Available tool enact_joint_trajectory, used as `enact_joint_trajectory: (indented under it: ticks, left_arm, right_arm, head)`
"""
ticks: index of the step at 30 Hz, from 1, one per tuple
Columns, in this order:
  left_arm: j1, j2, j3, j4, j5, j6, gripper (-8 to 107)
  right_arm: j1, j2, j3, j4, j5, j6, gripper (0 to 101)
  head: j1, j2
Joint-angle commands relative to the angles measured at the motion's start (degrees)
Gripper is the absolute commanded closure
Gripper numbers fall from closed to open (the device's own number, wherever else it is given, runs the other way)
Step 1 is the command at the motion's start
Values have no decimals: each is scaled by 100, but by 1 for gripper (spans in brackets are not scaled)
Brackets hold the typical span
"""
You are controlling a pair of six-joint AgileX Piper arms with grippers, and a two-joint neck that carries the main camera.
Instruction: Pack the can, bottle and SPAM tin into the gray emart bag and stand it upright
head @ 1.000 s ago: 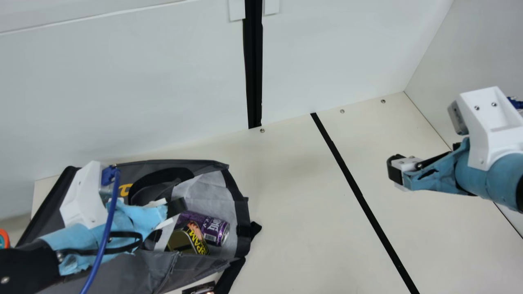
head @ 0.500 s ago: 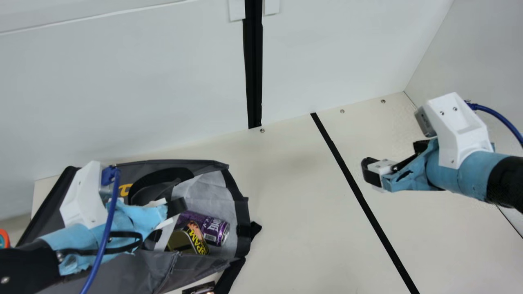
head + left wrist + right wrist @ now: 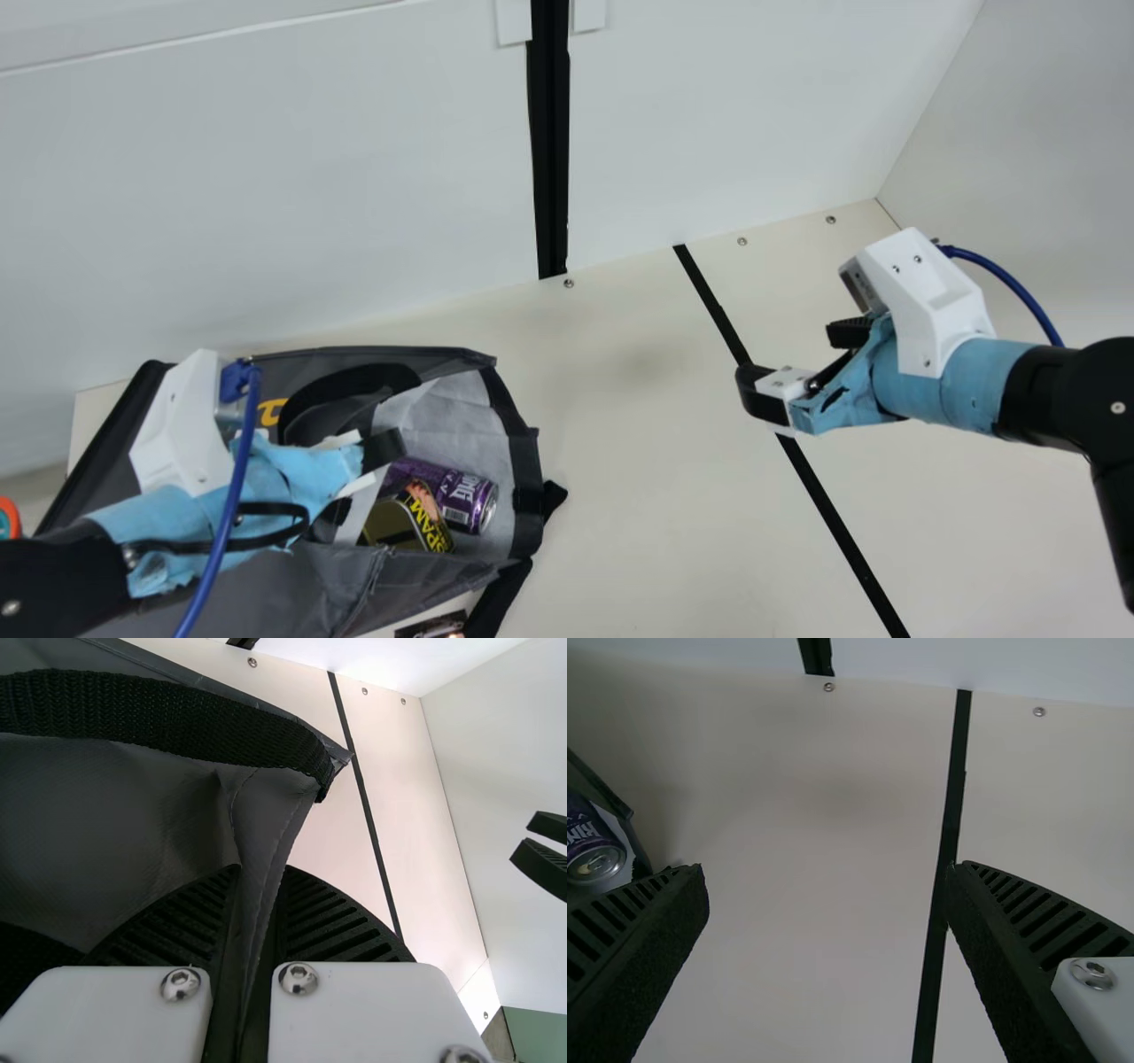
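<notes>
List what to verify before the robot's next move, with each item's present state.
1. Left gripper pinching the gray bag: ok.
2. Right gripper open, nothing between its fingers: ok.
3. Purple can inside the bag: ok.
4. SPAM tin inside the bag: ok, beside the can.
5. Bottle inside the bag: cannot tell; the left arm covers part of the opening.
6. Bag upright: not ok, it lies on its side.

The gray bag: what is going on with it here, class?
The left gripper pinches a fold of the bag, which lies on its side on the table, not yet upright. The can and SPAM tin are inside, near its mouth. The right gripper hangs open over the table, holding nothing.
</notes>
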Motion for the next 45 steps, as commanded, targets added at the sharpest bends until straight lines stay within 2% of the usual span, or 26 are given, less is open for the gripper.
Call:
enact_joint_trajectory:
  ticks: [1,23,45]
  left_arm:
    - [0,0,0,0,0,0,107]
    - [0,0,0,0,0,0,107]
    - [0,0,0,0,0,0,107]
  right_arm:
    - [23,53,47,155,5,-177,6]
    - [431,841,400,1183,30,-1317,6]
    - [1029,1700,391,1763,282,-2020,6]
  head:
    - [-130,-5]
    - [-130,-5]
    - [-130,-5]
